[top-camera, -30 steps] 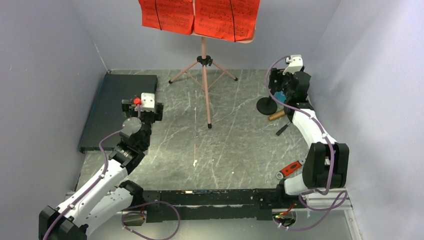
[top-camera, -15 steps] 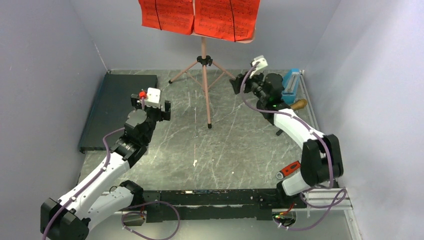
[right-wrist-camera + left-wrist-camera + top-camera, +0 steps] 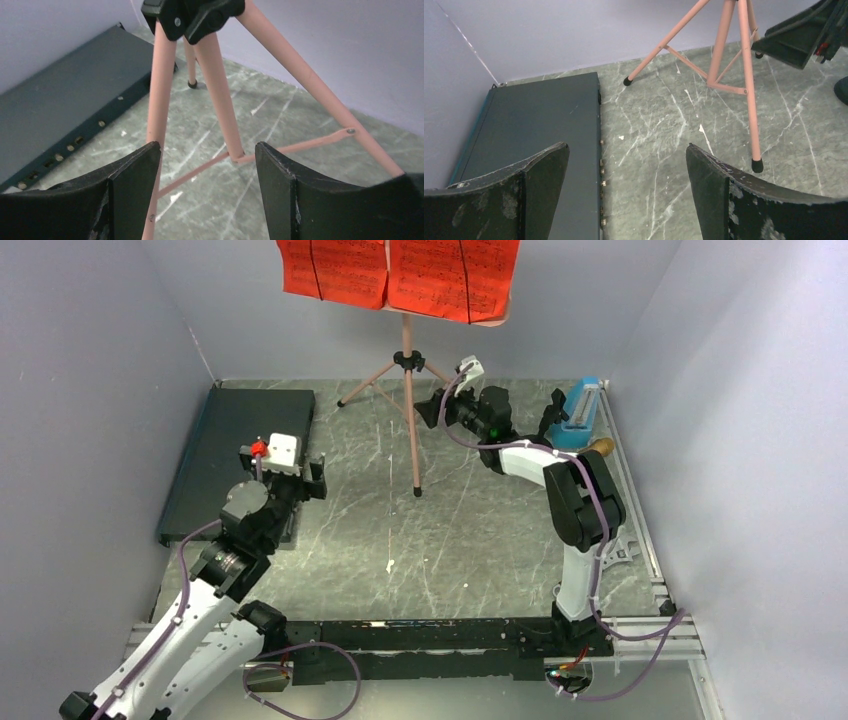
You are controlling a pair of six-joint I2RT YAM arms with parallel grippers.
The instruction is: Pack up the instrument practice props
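A green-grey marbled table (image 3: 470,540) sits between pale lilac walls. From above, the pink tripod music stand with perforated desk (image 3: 409,410) stands far and central, with red sheet-music pages (image 3: 400,275) resting on it. The blue wedge-shaped metronome (image 3: 580,412) is far right, and the gold microphone (image 3: 602,447) beside it is mostly hidden. The right gripper (image 3: 437,410) reaches toward the tripod from the right. The left gripper (image 3: 283,472) hovers by the flat dark rectangular case (image 3: 240,440) on the left.

The left wrist view shows its jaws spread wide and empty above the case's right edge.

In the right wrist view the jaws are apart and hold nothing. One pink leg lies ahead between them, below the black hub (image 3: 192,15). Best, I judge, to close just under that hub and lift upright, since loose pages could slide.
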